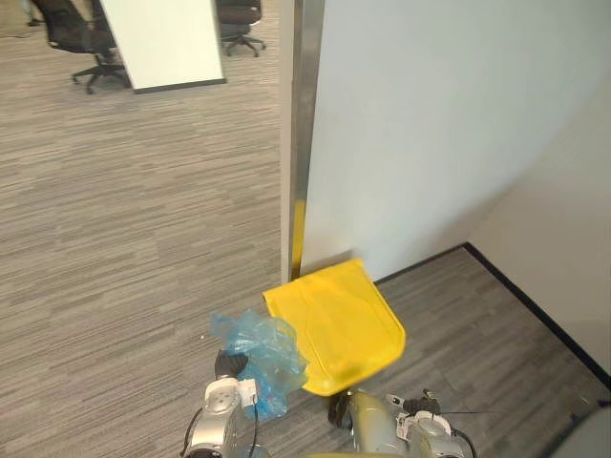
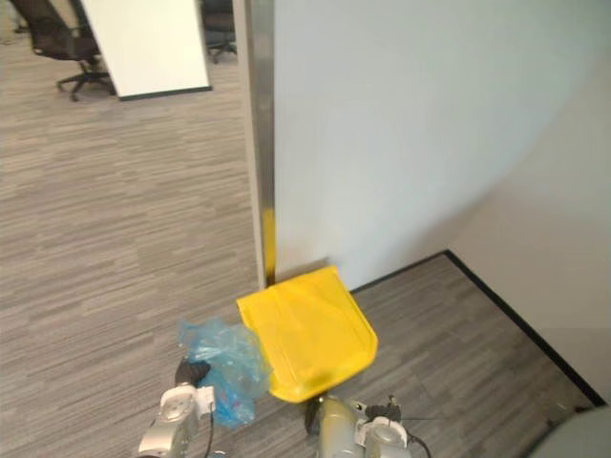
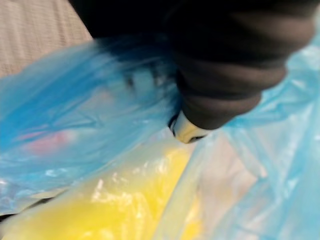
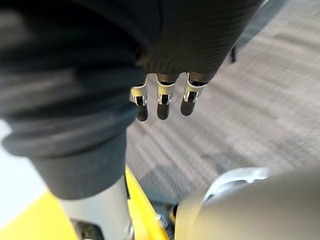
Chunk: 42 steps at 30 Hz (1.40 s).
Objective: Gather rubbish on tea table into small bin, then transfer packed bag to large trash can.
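A blue plastic rubbish bag [image 1: 263, 353] hangs bunched from my left hand [image 1: 229, 364], beside the left edge of the large trash can's yellow lid [image 1: 334, 324]. In the left wrist view the blue bag [image 3: 75, 115] wraps round my left hand [image 3: 225, 75], whose fingers are curled in the plastic, and yellow shows through it. My right hand [image 4: 160, 105] is low by the lid's near edge, beside a yellow edge [image 4: 30, 220]. Its fingers hang relaxed over the carpet and hold nothing.
A metal post [image 1: 294, 143] and a white wall [image 1: 430, 124] stand right behind the can, with a black baseboard [image 1: 535, 305] running along the right. A whiteboard [image 1: 162, 43] and office chairs [image 1: 86, 43] stand far back on the grey carpet.
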Available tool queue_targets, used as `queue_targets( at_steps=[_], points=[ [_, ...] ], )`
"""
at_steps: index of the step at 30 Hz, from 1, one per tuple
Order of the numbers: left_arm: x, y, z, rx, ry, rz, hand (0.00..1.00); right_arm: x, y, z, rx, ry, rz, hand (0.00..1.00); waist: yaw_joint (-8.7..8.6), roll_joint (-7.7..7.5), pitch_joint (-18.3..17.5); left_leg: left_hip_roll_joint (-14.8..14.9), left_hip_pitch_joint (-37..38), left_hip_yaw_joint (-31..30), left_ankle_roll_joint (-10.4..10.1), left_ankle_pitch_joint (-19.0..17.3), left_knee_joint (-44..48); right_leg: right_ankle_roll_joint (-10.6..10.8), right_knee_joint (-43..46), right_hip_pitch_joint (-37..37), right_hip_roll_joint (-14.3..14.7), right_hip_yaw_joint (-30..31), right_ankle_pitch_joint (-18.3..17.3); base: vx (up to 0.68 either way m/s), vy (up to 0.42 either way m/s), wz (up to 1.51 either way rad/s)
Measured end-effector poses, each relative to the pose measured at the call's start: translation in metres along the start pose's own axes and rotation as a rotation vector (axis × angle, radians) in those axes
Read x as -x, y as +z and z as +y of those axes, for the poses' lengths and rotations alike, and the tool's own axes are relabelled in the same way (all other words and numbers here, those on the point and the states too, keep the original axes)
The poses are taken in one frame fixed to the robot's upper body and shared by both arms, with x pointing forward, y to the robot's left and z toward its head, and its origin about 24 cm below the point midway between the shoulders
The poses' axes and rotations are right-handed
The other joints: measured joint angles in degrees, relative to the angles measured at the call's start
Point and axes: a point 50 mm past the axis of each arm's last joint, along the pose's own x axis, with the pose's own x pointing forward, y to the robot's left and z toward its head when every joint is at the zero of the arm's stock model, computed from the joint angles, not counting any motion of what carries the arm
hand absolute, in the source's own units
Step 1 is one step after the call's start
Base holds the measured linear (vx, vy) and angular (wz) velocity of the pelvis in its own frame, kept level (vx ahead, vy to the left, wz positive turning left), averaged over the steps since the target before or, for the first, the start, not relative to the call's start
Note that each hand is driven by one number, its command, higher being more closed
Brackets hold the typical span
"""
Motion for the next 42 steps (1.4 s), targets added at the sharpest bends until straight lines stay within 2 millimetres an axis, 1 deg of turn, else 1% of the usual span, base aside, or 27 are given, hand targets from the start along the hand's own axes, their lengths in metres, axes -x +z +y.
queue_targets(
  at_steps=[2, 3, 5, 9, 11, 15, 17, 18, 20, 21, 22, 24, 25, 26, 27, 29, 32, 33, 34, 35, 36, 37, 38, 39, 40, 41, 42],
  points=[
    [0.0, 0.003, -0.003, 0.008, -0.005, -0.015, 1.0, 0.0, -0.003, -0.004, -0.025, -0.017, 0.013, 0.0, 0.45, -0.05, 0.1, 0.1, 0.9, -1.9, 1.1, 0.7, 0.1, -0.8, 2.8, 0.4, -0.3, -0.5, -1.8, 0.2, -0.1, 0.44],
    [-0.001, 0.004, -0.002, 0.002, -0.004, -0.02, 1.0, 0.0, -0.007, -0.005, -0.035, -0.024, 0.024, 0.0, 0.69, -0.14, -0.1, 0.7, 1.5, -3.6, 1.3, 0.8, 0.3, -1.8, 5.2, 0.4, -0.2, -0.9, -4.3, 0.16, -0.099, 0.31],
    [-0.001, 0.003, -0.001, 0.002, 0.0, -0.017, 1.0, 0.001, -0.011, -0.008, -0.053, -0.035, 0.039, 0.0, 1.04, -0.32, -0.2, 1.4, 1.5, -4.9, 1.3, 0.8, 0.2, -2.4, 5.8, 0.6, 0.1, -1.9, -5.6, 0.11, -0.085, 0.21],
    [-0.001, 0.002, 0.003, -0.021, 0.011, -0.01, 1.0, 0.003, -0.015, -0.003, -0.051, -0.024, 0.058, 0.0, 0.97, -0.79, -0.5, 3.5, 1.2, -5.2, 1.2, 0.8, -0.9, -2.4, 3.4, 1.7, 1.5, -3.8, -5.6, 0.06, -0.048, 0.12],
    [-0.001, 0.003, 0.001, -0.023, 0.002, -0.015, 1.0, 0.003, -0.013, -0.002, -0.043, -0.015, 0.046, 0.0, 0.78, -1.02, -0.6, 3.6, 0.5, -5.8, 1.1, 0.9, -0.3, -3.3, 3.4, 1.6, 1.6, -4.0, -5.0, 0.06, -0.011, 0.05],
    [-0.001, 0.013, 0.003, -0.025, 0.0, -0.058, 1.0, 0.007, -0.006, 0.009, -0.023, 0.026, 0.002, 0.0, 1.22, -1.38, -1.4, 3.4, -1.9, -6.1, 1.0, 0.9, 0.1, -3.3, 3.4, 0.0, 0.7, -4.4, -4.7, 0.02, 0.012, 0.11],
    [0.0, 0.02, 0.002, -0.017, -0.005, -0.09, 1.0, 0.012, 0.008, 0.027, 0.022, 0.094, -0.063, 0.0, 1.51, -1.17, -1.5, 3.3, -3.4, -7.9, 0.1, 1.5, 0.3, -3.4, 3.4, -0.1, -0.3, -5.7, -4.5, 0.02, 0.01, 0.34],
    [0.0, 0.022, 0.002, -0.015, -0.006, -0.097, 1.0, 0.013, 0.012, 0.031, 0.028, 0.108, -0.082, 0.0, 1.56, -1.15, -1.5, 3.3, -3.7, -8.2, 0.0, 1.6, 0.5, -3.4, 3.3, -0.2, -0.5, -5.9, -4.5, 0.01, -0.002, 0.4],
    [0.001, 0.031, 0.0, -0.004, -0.011, -0.137, 1.0, 0.021, 0.05, 0.048, 0.034, 0.166, -0.237, 0.0, 2.45, -0.99, -1.4, 3.2, -6.2, -9.3, -0.5, 1.9, 2.0, -3.5, 3.3, -0.7, -1.1, -7.2, -4.5, -0.01, -0.015, 0.33],
    [0.001, 0.033, 0.0, -0.003, -0.011, -0.143, 1.0, 0.023, 0.058, 0.05, 0.031, 0.172, -0.268, 0.0, 2.7, -0.97, -1.4, 3.3, -6.5, -9.4, -0.7, 2.0, 2.2, -3.5, 3.3, -0.7, -1.2, -7.4, -4.5, -0.03, -0.041, 0.32],
    [0.002, 0.036, 0.0, 0.001, -0.012, -0.158, 1.0, 0.029, 0.079, 0.054, 0.025, 0.188, -0.356, 0.0, 3.15, -0.83, -1.5, 3.5, -7.4, -10.1, -0.8, 2.3, 2.3, -3.5, 3.3, -0.8, -1.5, -8.1, -4.4, -0.04, -0.066, 0.36],
    [0.003, 0.042, 0.0, 0.008, -0.011, -0.186, 1.0, 0.039, 0.113, 0.057, -0.001, 0.197, -0.489, 0.0, 4.02, -0.57, -1.5, 4.3, -8.7, -11.3, -0.8, 2.5, 2.3, -3.5, 3.3, -1.3, -1.4, -8.7, -4.5, -0.06, -0.095, 0.34],
    [0.003, 0.043, 0.0, 0.009, -0.011, -0.193, 1.0, 0.041, 0.121, 0.057, -0.009, 0.197, -0.519, 0.0, 4.17, -0.49, -1.8, 4.6, -9.2, -11.4, -0.8, 2.5, 2.2, -3.5, 3.4, -1.7, -1.3, -8.7, -4.5, -0.07, -0.109, 0.25],
    [0.003, 0.048, 0.001, 0.012, -0.011, -0.211, 1.0, 0.047, 0.141, 0.057, -0.026, 0.198, -0.59, 0.0, 4.38, -0.2, -1.9, 5.1, -10.3, -11.8, -0.8, 2.5, 1.5, -3.3, 3.3, -2.7, -0.8, -8.9, -4.3, -0.07, -0.128, 0.28],
    [0.003, 0.05, 0.0, 0.015, -0.014, -0.219, 1.0, 0.049, 0.154, 0.056, -0.032, 0.192, -0.63, 0.0, 4.41, 0.15, -1.9, 5.8, -10.5, -12.3, -0.9, 2.6, 0.2, -2.2, 3.3, -3.0, -0.5, -9.6, -4.0, -0.07, -0.127, 0.25],
    [0.004, 0.054, -0.001, 0.024, -0.026, -0.234, 1.0, 0.05, 0.166, 0.051, -0.044, 0.168, -0.658, 0.0, 4.74, 0.29, -2.2, 7.2, -10.6, -12.4, -1.0, 2.6, -2.3, -0.7, 3.6, -4.0, 0.5, -9.1, -3.4, -0.07, -0.16, 0.2],
    [0.006, 0.057, -0.007, 0.029, -0.055, -0.246, 1.0, 0.049, 0.178, 0.043, -0.061, 0.136, -0.68, 0.0, 5.73, 0.27, -2.2, 8.6, -10.6, -12.4, -1.6, 2.9, -4.5, -0.7, 4.1, -5.1, 1.6, -9.0, -3.4, -0.08, -0.167, 0.05],
    [0.007, 0.058, -0.012, 0.029, -0.074, -0.249, 1.0, 0.049, 0.184, 0.041, -0.08, 0.126, -0.686, 0.0, 6.13, 0.26, -2.2, 9.4, -10.7, -12.8, -1.4, 2.7, -5.5, 0.4, 4.3, -5.6, 2.2, -9.3, -3.4, -0.1, -0.161, 0.03],
    [0.007, 0.059, -0.014, 0.033, -0.086, -0.251, 1.0, 0.05, 0.187, 0.041, -0.089, 0.125, -0.69, 0.0, 6.18, 0.26, -2.2, 9.8, -10.7, -13.3, -1.3, 2.6, -6.2, 2.6, 4.1, -5.7, 2.4, -9.8, -4.1, -0.13, -0.195, 0.15],
    [0.008, 0.061, -0.017, 0.042, -0.096, -0.259, 1.0, 0.05, 0.19, 0.04, -0.108, 0.127, -0.69, 0.0, 6.11, 0.21, -2.2, 10.2, -11.2, -14.2, -1.3, 2.8, -6.8, 3.4, 3.0, -5.7, 2.9, -9.9, -4.7, -0.12, -0.158, 0.28],
    [0.01, 0.067, -0.019, 0.065, -0.107, -0.28, 1.0, 0.051, 0.194, 0.04, -0.129, 0.128, -0.694, 0.0, 6.01, -0.11, -2.2, 9.9, -12.7, -15.2, -1.3, 2.8, -5.5, 2.7, 0.4, -5.5, 4.2, -9.1, -4.9, -0.13, -0.142, 0.27],
    [0.01, 0.069, -0.021, 0.074, -0.114, -0.288, 1.0, 0.051, 0.196, 0.04, -0.141, 0.13, -0.694, 0.0, 5.94, -0.23, -2.2, 9.1, -14.0, -15.3, -1.5, 2.7, -3.1, 2.5, -0.7, -5.2, 4.3, -9.0, -4.7, -0.16, -0.091, 0.2],
    [0.013, 0.072, -0.028, 0.089, -0.138, -0.298, 1.0, 0.051, 0.199, 0.039, -0.169, 0.132, -0.687, 0.0, 6.0, -0.32, -2.2, 6.0, -16.4, -14.7, -0.8, 2.5, 2.2, 0.7, -2.6, -4.1, 4.2, -8.9, -3.5, -0.21, -0.052, 0.13],
    [0.017, 0.075, -0.031, 0.096, -0.161, -0.316, 1.0, 0.051, 0.198, 0.04, -0.187, 0.136, -0.671, 0.0, 6.02, -0.97, -2.3, 5.1, -16.0, -13.4, 0.8, 1.3, 2.1, -1.1, -2.6, -3.6, 4.3, -8.3, -2.2, -0.21, -0.053, 0.11],
    [0.019, 0.077, -0.034, 0.1, -0.175, -0.328, 1.0, 0.051, 0.198, 0.041, -0.19, 0.14, -0.671, 0.0, 5.99, -1.4, -2.5, 5.0, -15.4, -13.4, -0.1, 0.9, 1.3, -2.1, -2.5, -3.5, 4.3, -8.2, -2.1, -0.16, -0.071, 0.02],
    [0.021, 0.083, -0.034, 0.108, -0.187, -0.359, 1.0, 0.054, 0.204, 0.045, -0.197, 0.15, -0.681, 0.0, 6.02, -2.37, -2.3, 4.9, -15.4, -13.3, -0.5, 1.1, 1.1, -2.7, -3.5, -3.4, 4.8, -7.5, -1.5, -0.09, -0.062, -0.04],
    [0.022, 0.086, -0.034, 0.11, -0.192, -0.373, 1.0, 0.055, 0.208, 0.046, -0.198, 0.155, -0.688, 0.0, 6.08, -2.65, -2.1, 4.9, -15.5, -13.3, -0.6, 1.1, 1.1, -3.1, -4.2, -3.3, 5.2, -7.0, -1.2, -0.12, -0.065, -0.13]
  ],
)
